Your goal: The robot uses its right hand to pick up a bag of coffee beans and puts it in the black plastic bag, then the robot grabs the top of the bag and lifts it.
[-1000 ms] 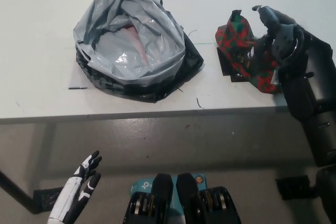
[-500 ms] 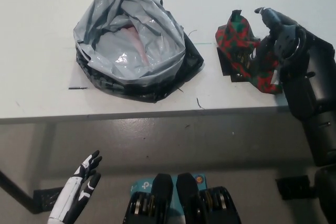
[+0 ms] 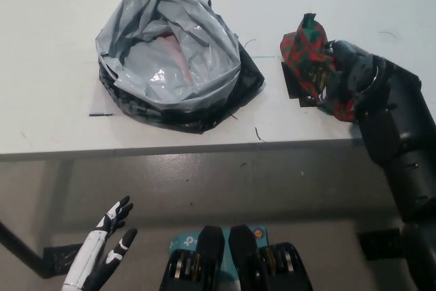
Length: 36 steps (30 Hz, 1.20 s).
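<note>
Red-green coffee bag [image 3: 305,56] on table [image 3: 54,18] | right hand [image 3: 351,73] open at it

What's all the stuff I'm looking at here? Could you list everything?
table: one, white, across the upper part of the picture.
plastic bag: one, black with a grey inside, mouth open, on the table left of middle.
coffee bag: one, red and green, on the table at the right.
right hand: one, black, open at the coffee bag.
left hand: one, white, fingers apart, resting at lower left below the table edge.
</note>
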Tool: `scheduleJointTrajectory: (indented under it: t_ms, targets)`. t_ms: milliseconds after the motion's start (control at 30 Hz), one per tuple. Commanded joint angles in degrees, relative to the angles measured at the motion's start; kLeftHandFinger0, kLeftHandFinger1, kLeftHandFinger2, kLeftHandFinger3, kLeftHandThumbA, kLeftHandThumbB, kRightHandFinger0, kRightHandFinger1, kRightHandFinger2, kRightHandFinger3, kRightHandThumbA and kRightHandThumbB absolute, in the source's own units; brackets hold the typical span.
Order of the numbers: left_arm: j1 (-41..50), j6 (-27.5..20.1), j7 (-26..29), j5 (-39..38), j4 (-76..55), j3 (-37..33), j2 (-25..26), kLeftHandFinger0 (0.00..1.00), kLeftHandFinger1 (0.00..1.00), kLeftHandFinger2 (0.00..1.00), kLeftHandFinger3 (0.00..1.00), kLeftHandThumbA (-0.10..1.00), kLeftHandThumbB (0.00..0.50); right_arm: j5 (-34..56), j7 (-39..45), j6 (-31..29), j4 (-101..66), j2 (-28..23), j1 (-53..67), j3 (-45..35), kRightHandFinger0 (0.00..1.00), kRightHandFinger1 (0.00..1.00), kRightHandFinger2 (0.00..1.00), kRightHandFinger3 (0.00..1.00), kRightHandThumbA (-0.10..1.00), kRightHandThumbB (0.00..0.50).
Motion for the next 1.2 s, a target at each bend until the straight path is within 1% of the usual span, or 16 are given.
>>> scheduleJointTrajectory:
  t_ms: [0,267,333,400,433,533,667,700,767,900,933,967,1000,1033,1067,1167]
  targets:
    - [-0.4,-2.0,-0.9,0.0,-1.8,0.0,1.3,1.0,1.0,1.0,1.0,0.92,0.266,2.5,-3.0,0.6,6.5,-0.3,-2.0,1.4,1.0,1.0,1.0,1.0,0.94,0.497]
    - [-0.9,-2.1,-1.5,-0.6,-1.8,-0.3,1.7,1.0,1.0,1.0,1.0,0.91,0.28,-4.0,-9.8,0.6,17.6,-1.4,-3.9,12.4,1.0,1.0,1.0,1.0,0.88,0.435]
    - [-1.1,-2.5,-1.7,-0.8,-1.7,-0.3,1.8,1.0,1.0,1.0,1.0,0.89,0.267,-4.4,-11.7,0.6,17.6,-2.3,-3.9,14.9,1.0,1.0,1.0,1.0,0.72,0.377]
    - [-1.3,-2.4,-1.9,-0.9,-1.8,-0.3,2.0,1.0,1.0,1.0,1.0,0.88,0.268,-2.7,-16.0,0.5,17.3,-2.8,-3.4,15.5,0.81,0.93,1.0,1.0,0.54,0.256]
    - [-1.5,-2.4,-2.1,-1.0,-1.8,-0.4,2.1,1.0,1.0,1.0,1.0,0.87,0.266,-0.8,-20.3,0.0,17.7,-3.0,-3.3,15.0,0.66,0.74,0.85,1.0,0.45,0.173]
    - [-2.0,-2.6,-2.3,-0.9,-1.6,-0.6,2.2,1.0,1.0,1.0,1.0,0.85,0.259,3.8,-27.1,-2.5,17.6,-3.2,-3.0,11.6,0.27,0.33,0.49,1.0,0.33,0.198]
    - [-2.1,-2.5,-2.3,-0.4,-1.9,-0.7,2.2,1.0,1.0,1.0,1.0,0.81,0.263,10.3,-29.5,-6.0,17.0,-2.8,-2.9,5.9,0.18,0.3,0.43,1.0,0.22,0.164]
    - [-2.1,-2.4,-2.3,-0.3,-1.9,-0.7,2.2,1.0,1.0,1.0,1.0,0.79,0.265,11.7,-29.5,-6.3,16.8,-2.7,-2.8,4.4,0.19,0.32,0.43,0.96,0.23,0.178]
    - [-2.3,-1.8,-2.3,0.0,-2.0,-0.7,2.2,1.0,1.0,1.0,1.0,0.76,0.274,16.0,-29.2,-7.7,15.6,-2.5,-2.5,0.0,0.04,0.16,0.27,0.58,0.25,0.187]
    - [-2.6,-0.8,-2.4,0.3,-2.5,-0.8,2.2,1.0,1.0,1.0,1.0,0.69,0.266,19.8,-28.3,-10.5,15.2,-2.7,-2.5,-3.6,0.05,0.18,0.26,0.33,0.25,0.177]
    - [-2.7,-0.6,-2.4,0.3,-2.6,-0.8,2.2,1.0,1.0,1.0,1.0,0.65,0.265,20.7,-28.2,-10.8,15.2,-2.6,-2.7,-4.6,0.31,0.48,0.6,0.5,0.24,0.185]
    - [-2.7,-0.3,-2.5,0.4,-2.8,-0.9,2.2,1.0,1.0,1.0,1.0,0.6,0.259,23.4,-27.9,-10.9,14.9,-2.4,-2.9,-7.2,0.56,0.7,0.74,0.5,0.21,0.206]
    - [-2.7,-0.2,-2.5,0.5,-2.8,-0.9,2.3,1.0,1.0,1.0,1.0,0.59,0.259,24.4,-27.8,-10.8,14.7,-2.3,-3.0,-8.2,0.58,0.72,0.74,0.5,0.2,0.207]
    - [-2.8,-0.2,-2.5,0.5,-2.9,-0.9,2.3,1.0,1.0,1.0,1.0,0.56,0.251,26.1,-27.5,-10.8,14.4,-2.1,-3.1,-9.9,0.22,0.34,0.36,0.41,0.17,0.208]
    - [-2.8,0.0,-2.6,0.5,-3.0,-0.9,2.3,1.0,1.0,1.0,1.0,0.55,0.253,27.3,-27.2,-10.8,14.4,-2.0,-3.3,-11.2,0.04,0.18,0.34,0.36,0.16,0.209]
    - [-2.9,0.2,-2.7,0.5,-3.2,-1.0,2.5,1.0,1.0,1.0,1.0,0.49,0.239,36.2,-23.7,-11.4,13.5,-1.2,-3.4,-19.2,0.0,0.04,0.34,0.36,0.06,0.188]
